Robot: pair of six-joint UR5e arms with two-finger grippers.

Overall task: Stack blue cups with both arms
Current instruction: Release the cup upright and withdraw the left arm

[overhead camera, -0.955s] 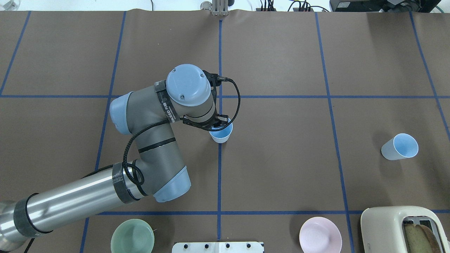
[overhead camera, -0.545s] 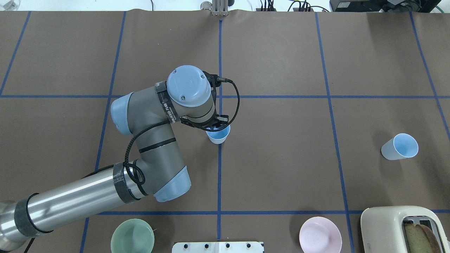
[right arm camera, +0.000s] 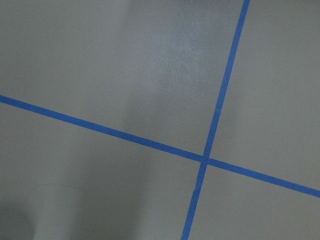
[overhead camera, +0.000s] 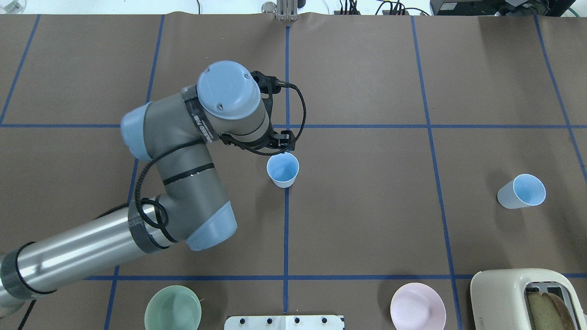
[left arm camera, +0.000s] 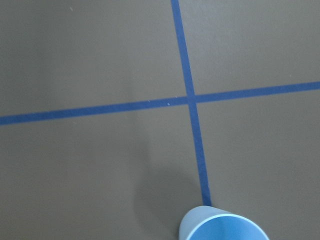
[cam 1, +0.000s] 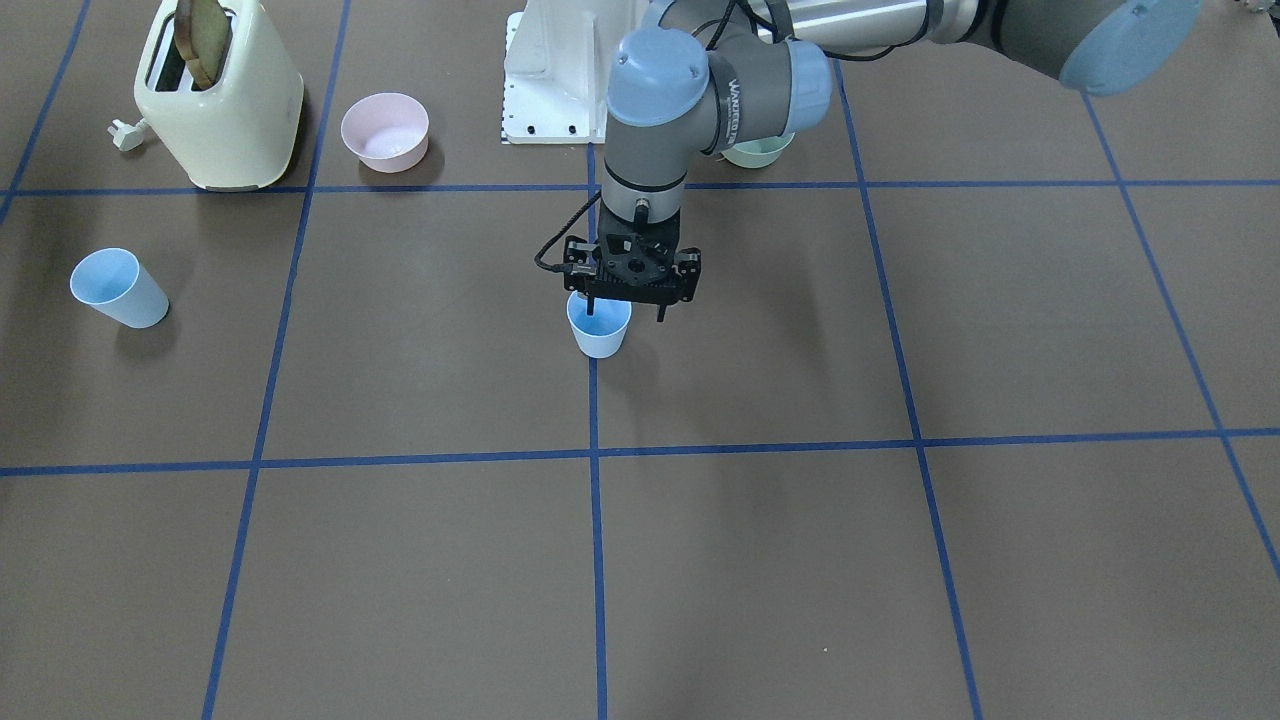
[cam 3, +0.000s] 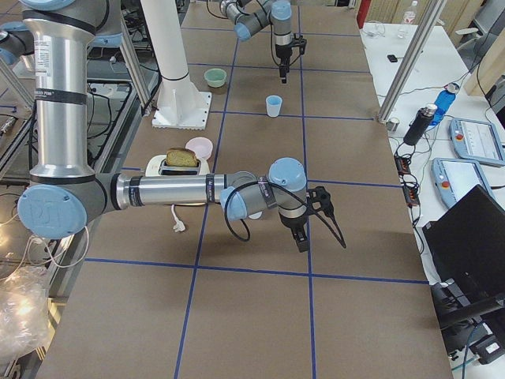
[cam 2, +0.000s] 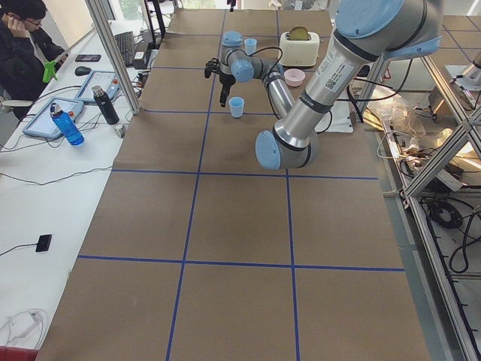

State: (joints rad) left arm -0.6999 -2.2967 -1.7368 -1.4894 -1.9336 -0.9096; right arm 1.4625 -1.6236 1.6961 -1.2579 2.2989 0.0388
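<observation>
One blue cup (overhead camera: 283, 169) stands upright and alone on the blue centre line; it also shows in the front view (cam 1: 599, 327) and at the bottom edge of the left wrist view (left arm camera: 222, 229). My left gripper (cam 1: 627, 312) hangs open and empty just above it, towards the cup's far side (overhead camera: 280, 141). The second blue cup (overhead camera: 522, 191) stands far to the right, untouched (cam 1: 118, 288). My right gripper (cam 3: 301, 237) shows in the right side view and at the top edge of the left side view, well above bare table. I cannot tell whether it is open or shut.
A cream toaster (overhead camera: 523, 298) with bread, a pale pink bowl (overhead camera: 418, 306) and a mint green bowl (overhead camera: 173, 308) sit along the near edge beside the white base (overhead camera: 284, 322). Blue tape lines grid the brown table.
My left gripper was down at the centre cup's rim. It has let go, risen and drawn back up-left. The cup stays upright on the centre line.
</observation>
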